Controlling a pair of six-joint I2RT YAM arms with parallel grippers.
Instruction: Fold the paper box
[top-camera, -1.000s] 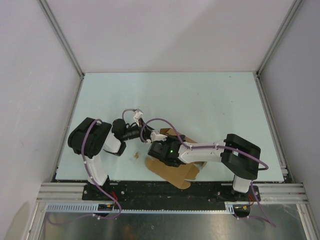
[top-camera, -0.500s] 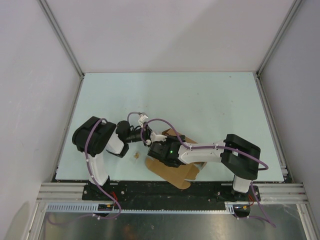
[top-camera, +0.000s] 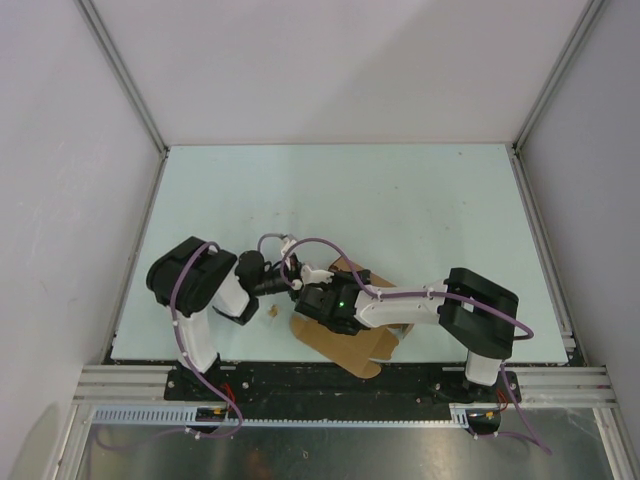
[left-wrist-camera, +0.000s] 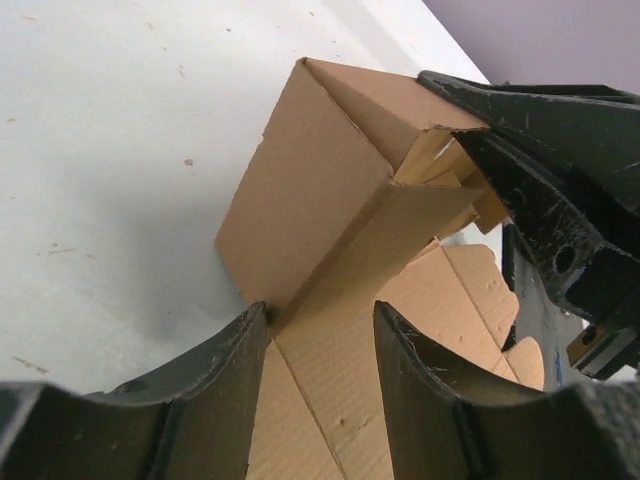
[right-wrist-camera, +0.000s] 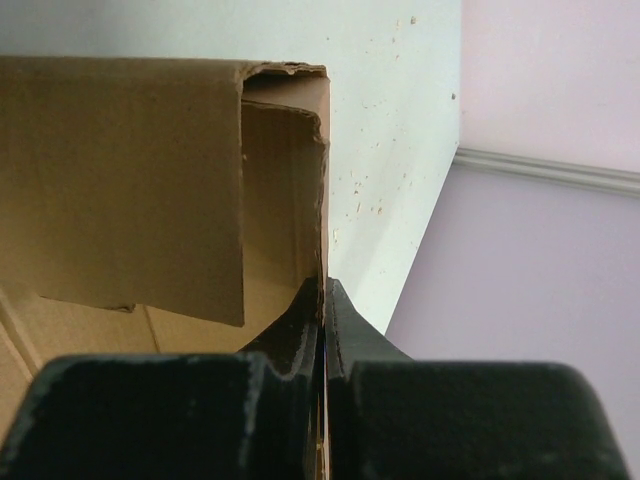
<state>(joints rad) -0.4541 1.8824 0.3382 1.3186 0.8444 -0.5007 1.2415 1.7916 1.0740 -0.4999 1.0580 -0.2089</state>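
The paper box (top-camera: 347, 343) sits low in the overhead view, just right of centre, near the front edge of the pale table (top-camera: 420, 200). Part of it lies flat and part stands up as walls. My right gripper (right-wrist-camera: 323, 292) is pinched tight on the thin edge of one upright wall, which rises from between the fingertips in the middle of the right wrist view. My left gripper (left-wrist-camera: 320, 312) stands about half wide at the bottom of the left wrist view, its fingers either side of a crease where a raised wall meets the flat sheet. They may be brushing the cardboard, but I cannot be sure. A tiny brown scrap (top-camera: 270, 312) lies just left of the box.
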